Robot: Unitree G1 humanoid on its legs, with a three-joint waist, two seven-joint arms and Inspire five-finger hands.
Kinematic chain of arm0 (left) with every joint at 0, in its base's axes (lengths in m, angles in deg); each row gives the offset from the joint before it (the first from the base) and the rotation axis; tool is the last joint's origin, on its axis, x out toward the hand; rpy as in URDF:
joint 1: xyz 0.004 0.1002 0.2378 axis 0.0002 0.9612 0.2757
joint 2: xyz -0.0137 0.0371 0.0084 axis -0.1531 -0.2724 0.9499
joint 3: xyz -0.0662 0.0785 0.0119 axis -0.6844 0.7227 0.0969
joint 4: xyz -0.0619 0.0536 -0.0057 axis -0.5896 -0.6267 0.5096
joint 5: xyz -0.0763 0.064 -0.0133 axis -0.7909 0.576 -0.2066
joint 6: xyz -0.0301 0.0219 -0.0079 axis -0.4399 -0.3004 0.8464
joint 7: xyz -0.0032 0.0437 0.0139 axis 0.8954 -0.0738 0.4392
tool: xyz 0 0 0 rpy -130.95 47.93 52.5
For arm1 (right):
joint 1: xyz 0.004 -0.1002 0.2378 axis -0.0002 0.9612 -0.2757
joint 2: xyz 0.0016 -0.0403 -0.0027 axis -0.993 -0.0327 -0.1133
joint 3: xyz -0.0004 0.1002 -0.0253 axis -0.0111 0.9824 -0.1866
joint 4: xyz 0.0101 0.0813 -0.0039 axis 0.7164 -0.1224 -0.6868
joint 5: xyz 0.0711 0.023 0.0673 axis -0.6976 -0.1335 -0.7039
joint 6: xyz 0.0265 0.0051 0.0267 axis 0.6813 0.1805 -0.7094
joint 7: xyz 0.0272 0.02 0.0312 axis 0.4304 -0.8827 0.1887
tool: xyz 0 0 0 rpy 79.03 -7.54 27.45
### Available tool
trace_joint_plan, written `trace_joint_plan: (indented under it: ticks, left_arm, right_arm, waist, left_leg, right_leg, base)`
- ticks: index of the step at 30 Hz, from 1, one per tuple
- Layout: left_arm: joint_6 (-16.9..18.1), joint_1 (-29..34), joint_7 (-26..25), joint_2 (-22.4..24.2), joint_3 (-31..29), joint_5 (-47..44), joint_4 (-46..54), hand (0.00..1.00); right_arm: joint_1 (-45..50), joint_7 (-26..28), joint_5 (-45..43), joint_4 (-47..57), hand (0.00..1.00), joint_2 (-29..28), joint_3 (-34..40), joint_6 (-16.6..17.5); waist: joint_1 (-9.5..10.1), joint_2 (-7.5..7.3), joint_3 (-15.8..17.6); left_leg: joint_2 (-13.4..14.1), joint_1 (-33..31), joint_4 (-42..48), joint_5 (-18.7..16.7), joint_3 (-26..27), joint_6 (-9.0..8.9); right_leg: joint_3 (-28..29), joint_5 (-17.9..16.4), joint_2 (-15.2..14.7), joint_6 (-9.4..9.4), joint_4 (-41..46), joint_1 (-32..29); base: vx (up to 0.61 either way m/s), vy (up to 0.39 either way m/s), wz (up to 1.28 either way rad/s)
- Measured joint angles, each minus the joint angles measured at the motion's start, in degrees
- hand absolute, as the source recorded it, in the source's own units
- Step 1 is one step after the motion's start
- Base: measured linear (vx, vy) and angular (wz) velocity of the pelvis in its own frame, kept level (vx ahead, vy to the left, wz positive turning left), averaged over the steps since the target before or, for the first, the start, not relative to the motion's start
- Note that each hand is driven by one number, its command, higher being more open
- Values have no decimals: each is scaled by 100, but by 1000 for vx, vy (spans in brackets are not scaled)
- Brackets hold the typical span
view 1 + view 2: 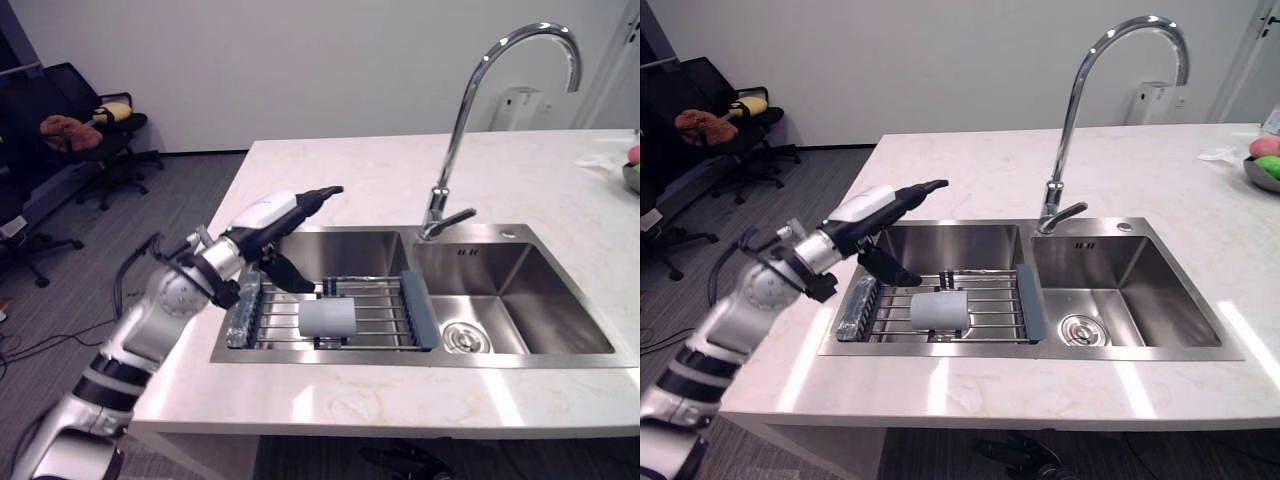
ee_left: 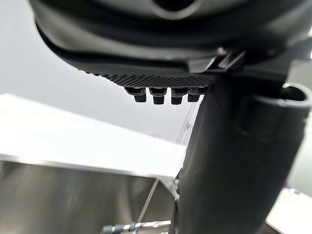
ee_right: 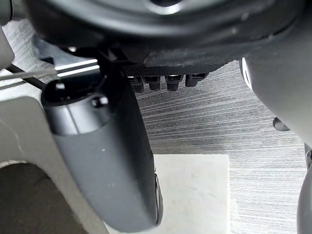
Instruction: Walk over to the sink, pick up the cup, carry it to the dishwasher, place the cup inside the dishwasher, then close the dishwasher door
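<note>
Closest to me is the pale worktop [image 1: 380, 405], its front edge running across 6 o'clock. Just past it sits the steel sink [image 1: 560, 300], with a wire rack [image 1: 380, 305] laid across the left basin. The grey cup [image 1: 327, 317] lies on its side on the rack's near bars.

My left robot hand [image 1: 278, 228] hovers at the cup's 10 o'clock, above the rack's left end and clear of the cup. Its fingers are stretched flat, the thumb hangs down, and it holds nothing. My right robot hand [image 3: 105, 156] hangs over the grey floor [image 3: 204, 112]; it looks slack and empty.

I judge the cup light, stiff and smooth, perhaps slick if wet, and on its side it could roll along the bars. I would come down over the middle of the barrel, fingers on the far flank and thumb on the near one, and squeeze before lifting.

Farther back, the tall tap [image 1: 470, 120] rises at 1 o'clock. A fruit bowl [image 1: 1262, 165] sits at 3 o'clock and a black chair [image 1: 90, 140] at 10 o'clock.
</note>
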Motion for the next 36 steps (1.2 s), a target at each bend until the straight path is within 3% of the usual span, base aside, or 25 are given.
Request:
trace_joint_plan:
  ticks: [9,12,36]
  left_arm:
    - [-1011,-486,1235,-149,467,-443,-413,100]
    - [-1328,-495,1580,-149,521,-537,-536,100]
    - [-2006,-884,1467,171,686,-585,-683,100]
  right_arm:
    - [-188,76,-11,-93,100,37,-19,-232]
    - [-177,22,-203,-83,100,60,-5,-235]
    - [4,-328,-612,-202,100,143,629,-148]
  waist:
    - [-291,7,-15]
    - [-292,-45,-13]
    - [-599,9,46]
  left_leg:
    - [5,49,-262,-192,11,42]
    - [-33,46,-193,-301,83,93]
    - [-315,-18,-67,-395,297,254]
  right_leg:
    - [109,394,120,-44,-365,-15]
    - [225,478,59,-14,-395,-36]
    - [548,717,-176,181,-401,-215]
  base:
    - [-118,10,-7]
    - [-162,38,-15]
    - [-37,10,-5]
